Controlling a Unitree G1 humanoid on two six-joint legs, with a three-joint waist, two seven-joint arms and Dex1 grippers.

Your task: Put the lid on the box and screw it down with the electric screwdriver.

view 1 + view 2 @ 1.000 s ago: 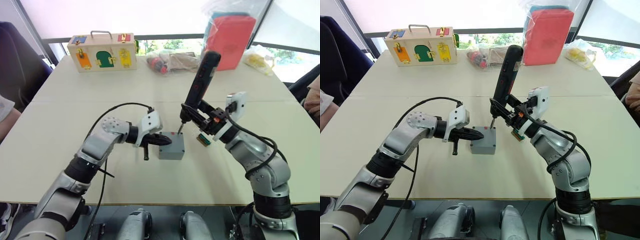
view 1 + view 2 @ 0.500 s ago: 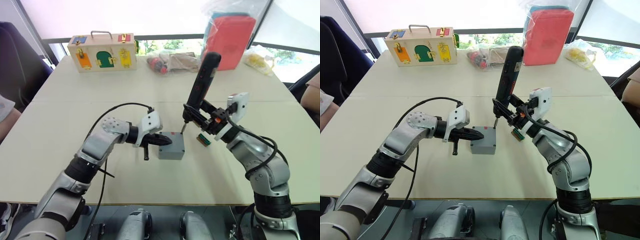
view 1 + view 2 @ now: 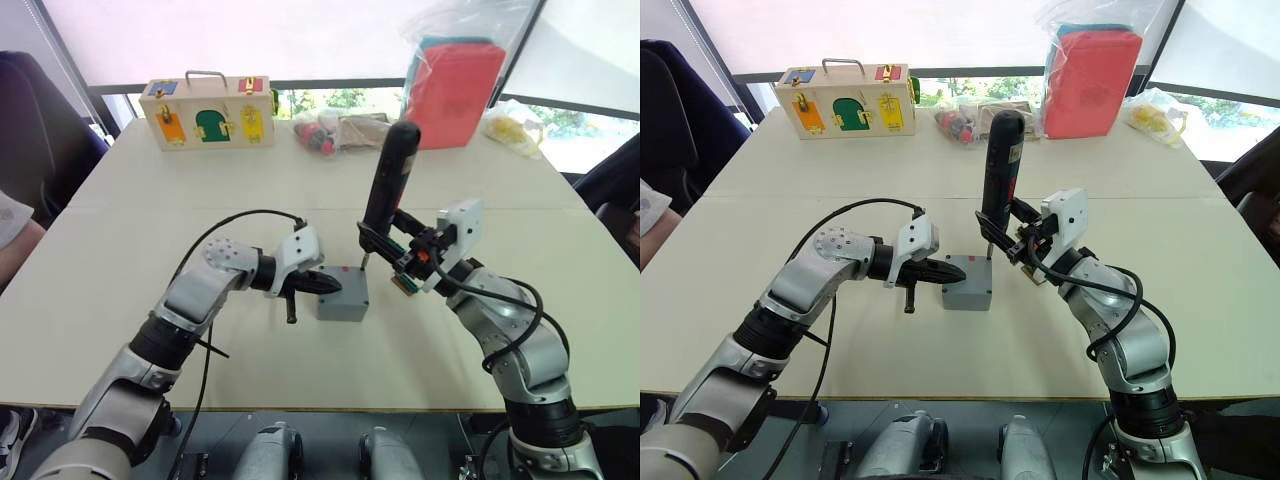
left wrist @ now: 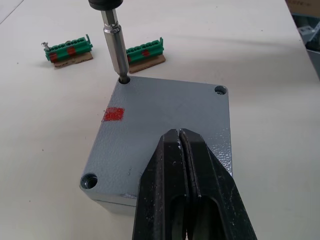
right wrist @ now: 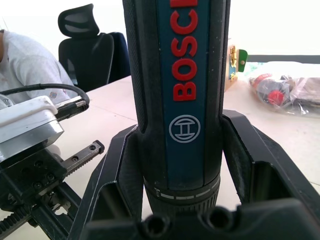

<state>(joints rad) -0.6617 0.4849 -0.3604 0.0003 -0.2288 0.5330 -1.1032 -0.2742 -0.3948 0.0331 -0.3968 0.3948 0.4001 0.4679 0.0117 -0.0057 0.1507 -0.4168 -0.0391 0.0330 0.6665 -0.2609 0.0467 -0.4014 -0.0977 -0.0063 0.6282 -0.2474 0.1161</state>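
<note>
- While the lid [image 4: 165,135] sits closed on the box [image 3: 343,303], the pair stands near the middle of the worktop [image 3: 120,250], between the two arms.
- Lid top is flat grey with a small red mark [image 4: 113,114] near one edge; screw holes are visible at three corners.
- Electric screwdriver [image 3: 389,188] stands nearly upright, leaning slightly; its metal bit [image 4: 114,40] is seated in the lid's corner hole on the far side from the left arm.
- Right claw [image 5: 177,165] is clamped on the screwdriver's lower barrel, one finger on each side of the body.
- Left claw [image 4: 182,150] has its two black fingers pressed together with nothing between them; the tips are over the middle of the lid, pointing toward the screwdriver.
- Two green terminal strips [image 4: 145,50] lie on the worktop just beyond the box, beside the bit.
- At the far edge of the worktop: a wooden case [image 3: 207,107] with coloured latches and a metal handle to the left, a clear bag of small parts [image 3: 335,128] in the middle, a red pack in a plastic bag [image 3: 455,85] to the right, and a bag with yellow contents [image 3: 513,125] further right.
- A black chair [image 5: 87,45] and a person in a white top [image 5: 30,65] are beyond the worktop on the robot's left side.
</note>
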